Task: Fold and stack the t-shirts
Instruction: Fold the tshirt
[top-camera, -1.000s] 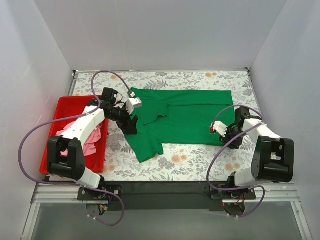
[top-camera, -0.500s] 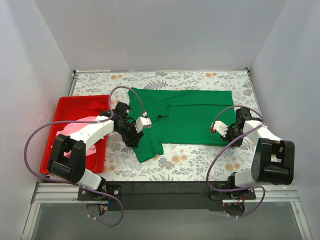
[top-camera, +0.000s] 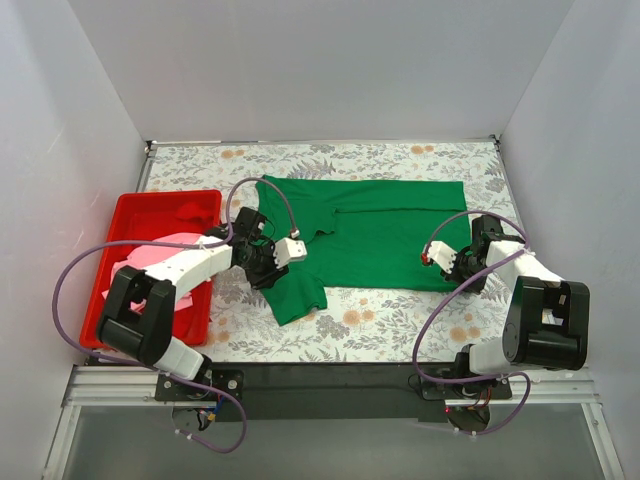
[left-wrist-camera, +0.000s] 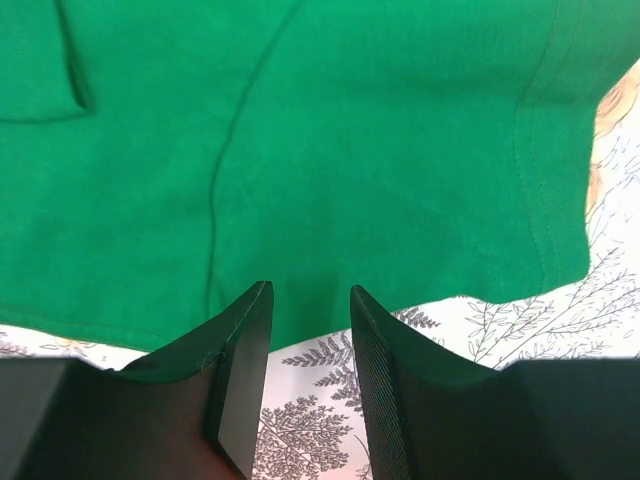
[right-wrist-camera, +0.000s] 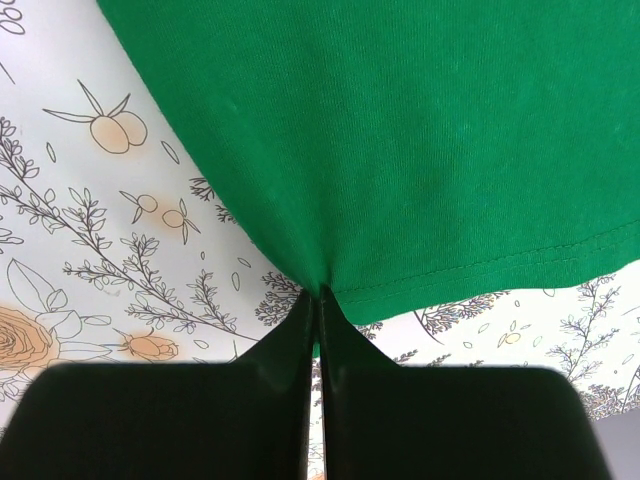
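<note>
End effector, left (left-wrist-camera: 310, 296): low over the near left part of the green t-shirt (top-camera: 385, 232). Fingers (left-wrist-camera: 245, 360) stand apart with a clear gap. The shirt's near edge lies across that gap at the tips, and the patterned surface (top-camera: 385, 322) shows between the fingers just below it. Released, not clamped on the cloth.

End effector, right (right-wrist-camera: 318, 296): at the near right edge of the green t-shirt. Fingers are pressed together, and the stitched hem puckers to a point where they meet. Clenched, grasping the hem of the green t-shirt.

Green t-shirt: one item, bright green, short-sleeved. It is spread flat across the middle of the surface, long axis running left to right. One sleeve lies at the near left, angled toward the arm bases. A flap of cloth is turned over near the left end. The left wrist view shows a seam line and a stitched sleeve hem.

Pink t-shirt (top-camera: 152, 256): one item, light pink, bunched up. It lies inside the red tray (top-camera: 150, 207), partly hidden under the left arm.

Red tray: plastic, at the left side of the surface, well apart from the right arm. Its right wall is near the left end of the green t-shirt.

Surface: white covering printed with leaves and orange flowers, bare along the near edge and the far edge.
</note>
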